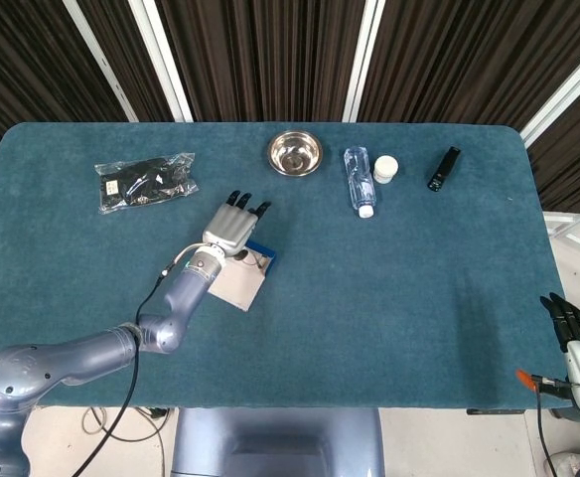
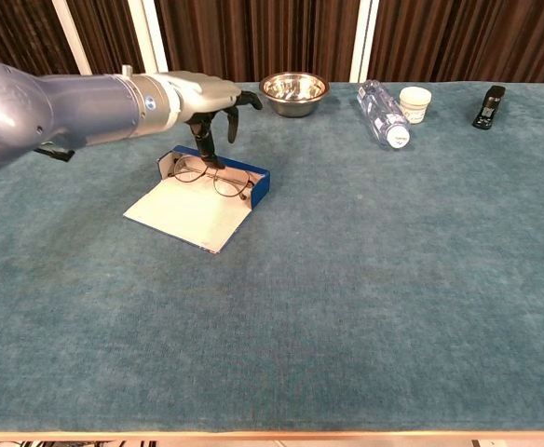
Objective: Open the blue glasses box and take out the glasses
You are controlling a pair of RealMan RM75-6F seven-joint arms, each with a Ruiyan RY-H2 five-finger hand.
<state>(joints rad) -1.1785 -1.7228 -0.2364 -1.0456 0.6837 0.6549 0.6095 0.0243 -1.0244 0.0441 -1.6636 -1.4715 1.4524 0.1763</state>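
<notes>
Fingers (image 2: 231, 116) of the left hand (image 1: 230, 226) hang spread and slightly curled above the blue glasses box (image 2: 261, 182), holding nothing that I can make out; whether a fingertip touches the box's far wall cannot be told. That box lies open left of the table's middle, its pale lid (image 2: 190, 216) flat on the cloth toward the near edge, the glasses (image 2: 211, 179) lying inside. Bare teal cloth (image 2: 374, 279) stretches right and forward of the box. Along the far edge sit a plastic bag (image 1: 145, 181), steel bowl (image 1: 294, 152), lying water bottle (image 1: 360, 181), small white jar (image 1: 385, 169) and black stapler (image 1: 443, 168). Off the table's right corner, the right hand (image 1: 571, 323) shows its fingers straight and side by side, holding nothing. Dark curtains (image 1: 270, 55) hang behind.
</notes>
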